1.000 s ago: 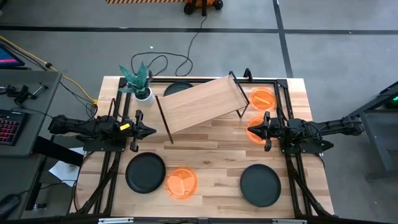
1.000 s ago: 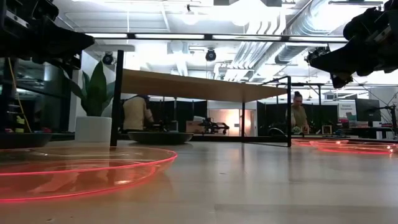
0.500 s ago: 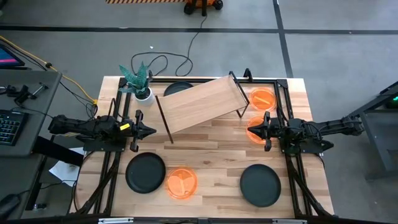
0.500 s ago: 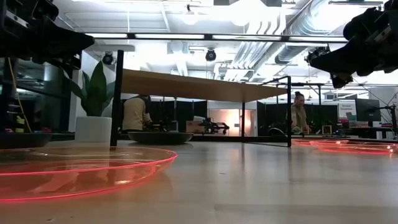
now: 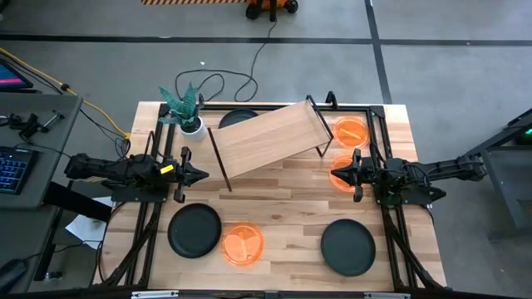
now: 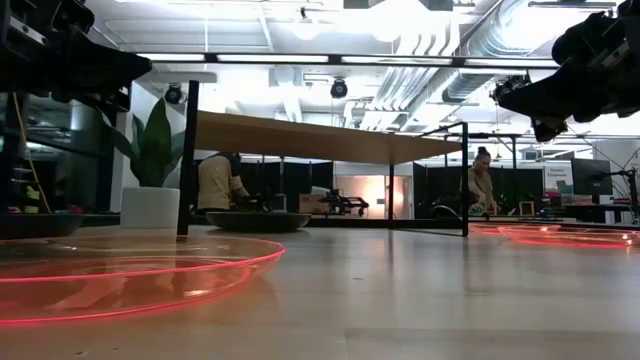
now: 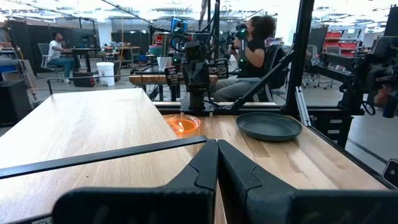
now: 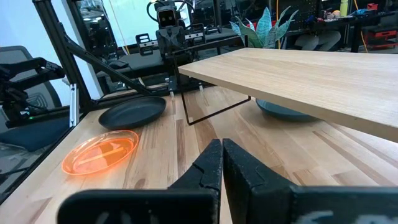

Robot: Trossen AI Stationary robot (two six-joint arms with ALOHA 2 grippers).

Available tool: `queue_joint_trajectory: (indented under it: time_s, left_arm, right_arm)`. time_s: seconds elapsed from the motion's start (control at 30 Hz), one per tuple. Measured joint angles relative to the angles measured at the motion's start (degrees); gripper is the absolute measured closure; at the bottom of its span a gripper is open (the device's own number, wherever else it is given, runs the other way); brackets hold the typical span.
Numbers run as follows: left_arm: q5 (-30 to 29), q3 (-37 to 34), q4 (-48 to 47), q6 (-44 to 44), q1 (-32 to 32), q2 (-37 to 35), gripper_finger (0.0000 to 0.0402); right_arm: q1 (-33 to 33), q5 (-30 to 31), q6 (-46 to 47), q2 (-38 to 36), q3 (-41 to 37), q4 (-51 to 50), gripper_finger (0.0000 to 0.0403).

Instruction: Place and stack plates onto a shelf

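The light-wood shelf (image 5: 270, 138) stands askew at the table's far middle on thin black wire legs. One dark plate (image 5: 240, 118) lies under its far left corner. Two black plates (image 5: 194, 231) (image 5: 348, 247) and an orange plate (image 5: 243, 244) lie along the near side. Two more orange plates (image 5: 350, 131) (image 5: 342, 179) lie at the far right. My left gripper (image 5: 205, 174) hangs shut above the table at the shelf's left. My right gripper (image 5: 332, 175) hangs shut over the nearer of those two orange plates. In the wrist views both pairs of fingers (image 7: 217, 149) (image 8: 222, 146) are closed on nothing.
A potted plant (image 5: 187, 110) in a white pot stands at the far left corner, beside the shelf. Black frame rails (image 5: 150, 216) run along both table sides. Bare wood lies between the shelf and the near row of plates. People move in the room behind.
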Motion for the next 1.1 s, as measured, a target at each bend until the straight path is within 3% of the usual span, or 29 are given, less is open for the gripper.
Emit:
queue_joint_trajectory:
  time_s: [0.2, 0.33, 0.4, 0.47, 0.57, 0.7, 0.8, 0.9, 1.0, 1.1]
  left_arm:
    - [0.0, 0.0, 0.0, 0.0, -0.02, 0.02, 0.0401]
    - [-0.02, 0.0, 0.0, 0.0, -0.02, 0.0, 0.0402]
    - [-0.02, -0.02, 0.0, 0.0, 0.0, 0.0, 0.0401]
    - [-0.02, -0.02, 0.0, 0.0, -0.02, 0.01, 0.0401]
    - [-0.02, -0.02, 0.0, 0.0, -0.02, 0.02, 0.0401]
    - [-0.02, -0.02, 0.0, 0.0, -0.02, 0.01, 0.0402]
    - [-0.03, -0.02, 0.0, 0.0, -0.02, 0.02, 0.0401]
    - [-0.02, -0.02, 0.0, 0.0, 0.0, 0.0, 0.0401]
    - [-0.02, -0.02, 0.0, 0.0, -0.02, 0.0, 0.0402]
    - [-0.02, -0.01, 0.0, 0.0, -0.02, 0.0, 0.0402]
  right_arm:
    - [0.02, -0.04, 1.04, 0.01, 0.02, 2.22, 0.0402]
    - [0.01, 0.7, 20.67, 0.01, 0.0, 17.96, 0.0402]
    - [0.0, 4.96, 31.74, -0.04, 0.0, 26.45, 0.0402]
    - [-0.02, 8.54, 36.92, -0.02, 0.0, 33.43, 0.0402]
    - [-0.02, 11.27, 34.65, 0.01, 0.68, 40.54, 0.0402]
    - [-0.04, 18.46, 30.62, 2.26, 7.65, 41.76, 0.0402]
    - [-0.57, 28.07, 26.09, 7.89, 16.43, 36.52, 0.0402]
    - [-2.17, 38.05, 22.34, 15.07, 27.37, 23.27, 0.0391]
    - [-6.18, 46.68, 26.14, 22.58, 38.54, 0.01, 0.0369]
    - [-13.74, 46.09, 40.52, 29.33, 48.67, -28.25, 0.0342]
